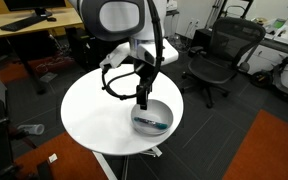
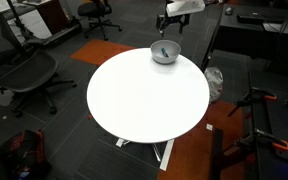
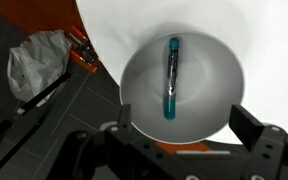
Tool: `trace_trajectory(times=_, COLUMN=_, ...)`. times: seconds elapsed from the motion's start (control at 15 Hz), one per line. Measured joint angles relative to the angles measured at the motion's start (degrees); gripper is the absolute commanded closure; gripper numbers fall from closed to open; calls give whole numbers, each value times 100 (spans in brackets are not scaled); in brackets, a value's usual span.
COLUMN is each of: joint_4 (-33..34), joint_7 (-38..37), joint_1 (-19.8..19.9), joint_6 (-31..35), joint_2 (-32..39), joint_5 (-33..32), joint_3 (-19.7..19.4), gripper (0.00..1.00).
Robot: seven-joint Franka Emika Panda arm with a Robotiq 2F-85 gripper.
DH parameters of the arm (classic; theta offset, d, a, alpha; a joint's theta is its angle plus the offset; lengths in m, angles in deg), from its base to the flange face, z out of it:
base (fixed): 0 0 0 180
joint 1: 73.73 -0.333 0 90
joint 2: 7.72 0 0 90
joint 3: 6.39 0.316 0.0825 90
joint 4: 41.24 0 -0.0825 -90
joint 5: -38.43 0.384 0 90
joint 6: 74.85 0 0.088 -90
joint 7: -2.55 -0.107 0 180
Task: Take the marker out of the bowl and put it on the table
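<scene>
The silvery-grey bowl [image 1: 150, 121] stands near the edge of the round white table [image 1: 92, 112]; both exterior views show it [image 2: 165, 54]. The marker [image 3: 171, 78], dark with a teal end, lies inside the bowl [image 3: 209, 95], and shows faintly in the exterior views [image 1: 155, 124] [image 2: 164, 51]. My gripper [image 3: 184, 128] is open and empty, hanging straight above the bowl with a finger on each side of it in the wrist view. In the exterior views [image 1: 142, 99] [image 2: 168, 21] it is a little above the bowl, not touching it.
The table [image 2: 144, 100] is bare apart from the bowl. Black office chairs [image 1: 219, 55] [image 2: 19, 70] and a wooden desk [image 1: 24, 25] stand around it. A crumpled grey plastic bag [image 3: 39, 60] lies on the floor past the table's edge, by orange carpet [image 1: 274, 150].
</scene>
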Motion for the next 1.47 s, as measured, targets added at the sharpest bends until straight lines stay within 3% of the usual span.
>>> trace_trajectory(times=0.6, joint_4=446, joint_7=567, joint_1=74, joint_6=-52, joint_2=555, joint_5=582, joint_3=0, gripper=0)
trace_trajectory(times=1.47, joint_4=1096, joint_7=790, joint_1=229, joint_6=-375, joint_2=1269, joint_5=731, joint_3=-1, gripper=0)
